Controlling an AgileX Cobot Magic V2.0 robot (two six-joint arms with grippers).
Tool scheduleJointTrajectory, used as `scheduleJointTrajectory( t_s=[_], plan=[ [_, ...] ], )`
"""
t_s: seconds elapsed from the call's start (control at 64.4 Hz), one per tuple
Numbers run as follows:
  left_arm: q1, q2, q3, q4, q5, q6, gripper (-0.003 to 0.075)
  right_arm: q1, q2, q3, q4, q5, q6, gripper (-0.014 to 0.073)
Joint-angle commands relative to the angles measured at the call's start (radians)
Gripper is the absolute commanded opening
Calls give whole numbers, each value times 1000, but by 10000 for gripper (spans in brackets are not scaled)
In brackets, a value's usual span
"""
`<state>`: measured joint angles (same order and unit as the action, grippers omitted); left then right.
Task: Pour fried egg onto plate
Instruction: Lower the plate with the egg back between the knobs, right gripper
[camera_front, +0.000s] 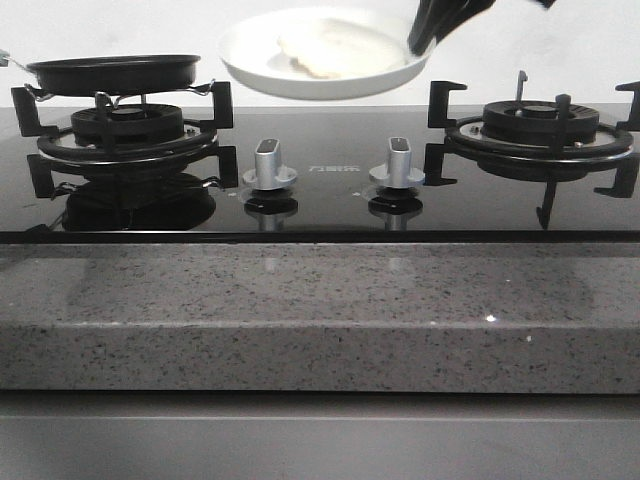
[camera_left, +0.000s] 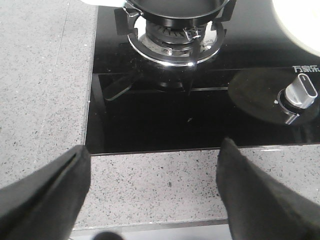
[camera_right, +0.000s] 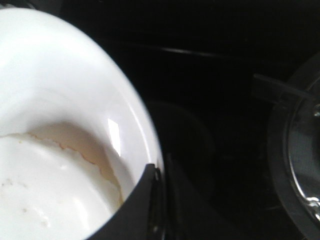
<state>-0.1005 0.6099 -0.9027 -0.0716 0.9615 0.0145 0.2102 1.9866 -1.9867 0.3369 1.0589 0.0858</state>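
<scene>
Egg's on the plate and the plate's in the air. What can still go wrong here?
1. The right gripper pinches the plate only at its rim, so it may tilt or slip.
2. The egg lies loose; a tilt might slide it off.
3. The plate hangs near the pan; drifting left could bump it.

A small pale brand mark (camera_front: 333, 167) is printed on the black glass hob (camera_front: 320, 205), between the two silver knobs in the front view; there it is too small to read. In the left wrist view the same mark (camera_left: 306, 69) stands on the glass just beside a knob (camera_left: 300, 95) and shows Chinese characters, apparently "万家乐", cut off at the picture's edge. No other text, numbers or signs can be read.
</scene>
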Motion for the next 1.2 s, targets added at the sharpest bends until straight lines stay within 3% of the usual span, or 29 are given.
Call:
scheduleJointTrajectory(
  t_s=[0.0,0.311,0.497,0.606,0.979,1.181],
  plan=[
    [-9,5,-26,-9,-69,-9,525,-6,-5,-83,11,3,64,-56],
    [-9,5,-26,-9,-69,-9,525,-6,95,-123,-26,98,154,-29],
    [-9,5,-26,-9,-69,-9,525,-6,93,-124,-38,94,154,234],
    [-9,5,-26,-9,-69,-9,525,-6,71,-125,-41,85,154,321],
    [-9,5,-26,-9,-69,-9,525,-4,-148,-101,-74,126,51,321],
    [-9,5,-26,-9,-69,-9,525,-3,-397,147,-165,47,20,321]
  ],
)
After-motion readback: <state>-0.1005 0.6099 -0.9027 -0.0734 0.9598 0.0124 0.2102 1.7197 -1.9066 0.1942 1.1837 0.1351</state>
